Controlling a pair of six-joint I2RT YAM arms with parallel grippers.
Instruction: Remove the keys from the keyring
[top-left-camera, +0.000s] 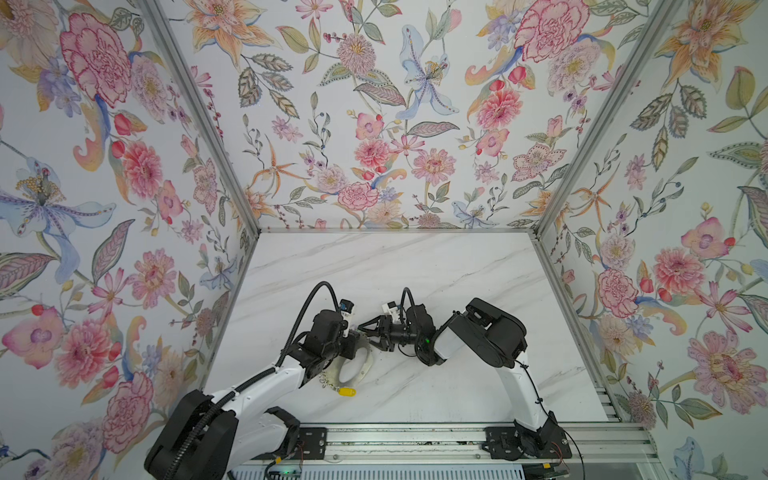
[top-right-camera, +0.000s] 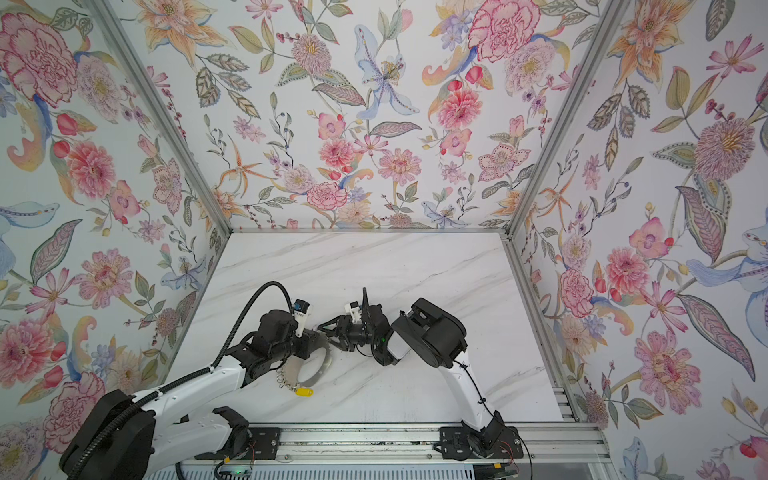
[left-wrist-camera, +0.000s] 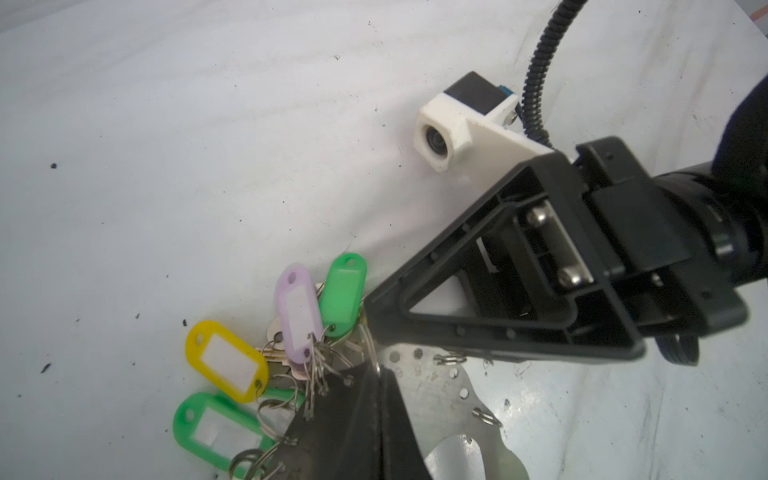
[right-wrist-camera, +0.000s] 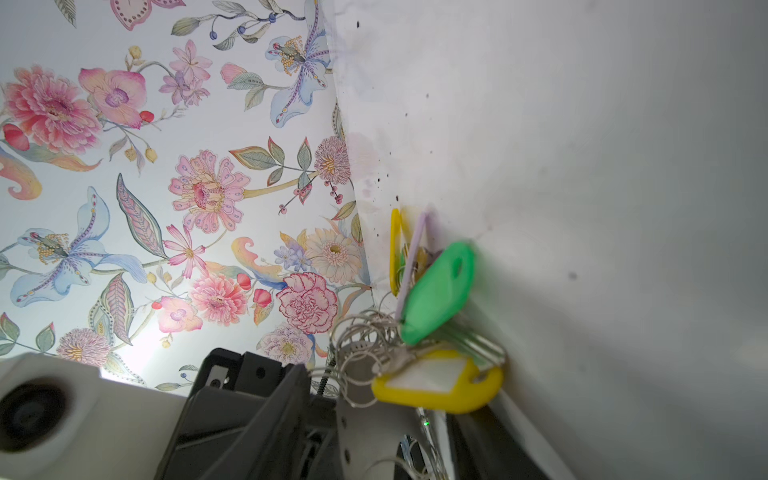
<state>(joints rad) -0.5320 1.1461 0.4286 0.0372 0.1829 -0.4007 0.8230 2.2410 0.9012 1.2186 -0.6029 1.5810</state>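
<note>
Keyring (top-left-camera: 360, 368) sits near-centre, braced by the left gripper (left-wrist-camera: 376, 407) clamped shut on its edge. Right gripper (top-left-camera: 368, 332) (jaws parted) reaches the far edge, at the bunched keys (left-wrist-camera: 297, 316). Key-picking step, I judge: next, pinch one and slide it off.

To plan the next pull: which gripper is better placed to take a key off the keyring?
Right. The left gripper is shut on the keyring, steadying it; the right gripper is at the keys, jaws apart.
</note>
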